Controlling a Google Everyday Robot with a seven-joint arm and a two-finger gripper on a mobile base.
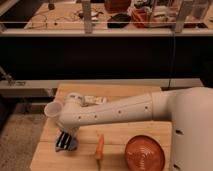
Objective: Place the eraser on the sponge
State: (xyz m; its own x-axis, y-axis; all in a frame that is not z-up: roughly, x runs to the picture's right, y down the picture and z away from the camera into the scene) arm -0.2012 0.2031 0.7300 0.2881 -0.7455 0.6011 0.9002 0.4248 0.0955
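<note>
1. Gripper (64, 141) hangs low over the front-left of the wooden counter (125, 92); spread or pinching, cannot tell.
2. Bluish sponge (72, 146) lies right under it.
3. Eraser: hidden or too blurred to pick out there.
4. Carrot (100, 146) just beside the sponge; orange bowl (145, 153) farther right.

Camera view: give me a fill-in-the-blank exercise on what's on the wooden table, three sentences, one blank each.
1. Under the tool, near the table's front edge, lies a flat item whose colour is ____.
2. Between the tool and the ribbed orange bowl lies a ____.
3. The table top is made of ____.

Missing words: blue; carrot; wood.
</note>
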